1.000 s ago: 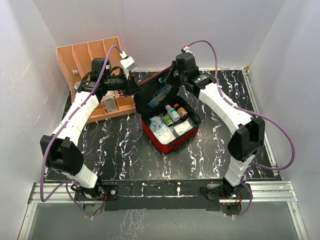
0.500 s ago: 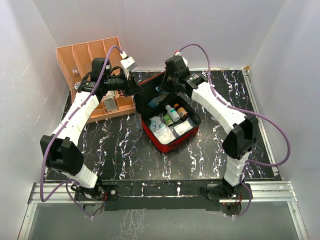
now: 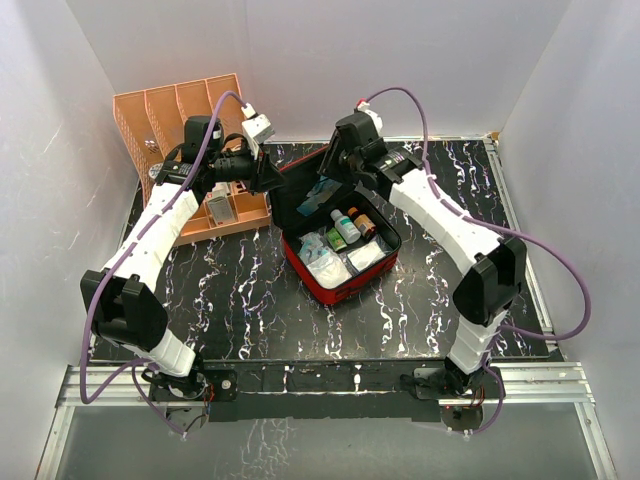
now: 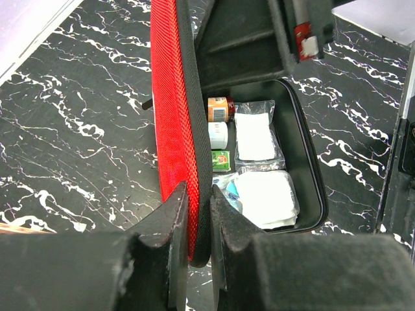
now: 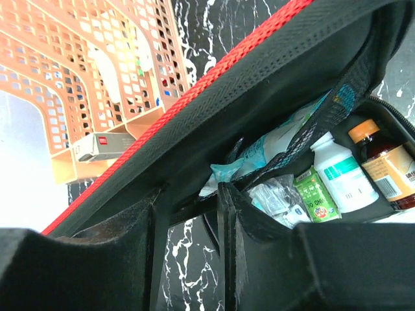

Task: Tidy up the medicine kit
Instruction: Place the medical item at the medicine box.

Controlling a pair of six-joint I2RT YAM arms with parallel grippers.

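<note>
- At the middle of the black marbled table (image 3: pixel 240 290), the medicine kit (image 3: pixel 330 288) is seen lying open, with its red lid raised upright along the far-left side of the tray.
- The free edge of that lid is clamped between the fingers of the left gripper (image 4: pixel 198 197), which is closed tight on the red fabric from the left.
- The right gripper (image 5: pixel 189 194) is placed at the inner face of the lid, reaching from the far right. Its 2 fingers are parted, and a strip of the black lining is seen crossing the gap between them.
- A mesh pocket (image 5: pixel 327 120) on the lid's lining is stuffed with pale blue and white packets.
- Along the far side of the tray, a white bottle (image 5: pixel 340 172), a brown bottle (image 5: pixel 382 162) with an orange cap and a small green box (image 5: pixel 316 194) are packed side by side.
- On the nearer side of the tray, 2 clear-wrapped white pads (image 4: pixel 254 133) are laid flat.
- An orange slotted rack (image 3: pixel 170 110) is set at the far left of the table, just beside the kit, and a small white box (image 5: pixel 104 146) is lodged in it.
</note>
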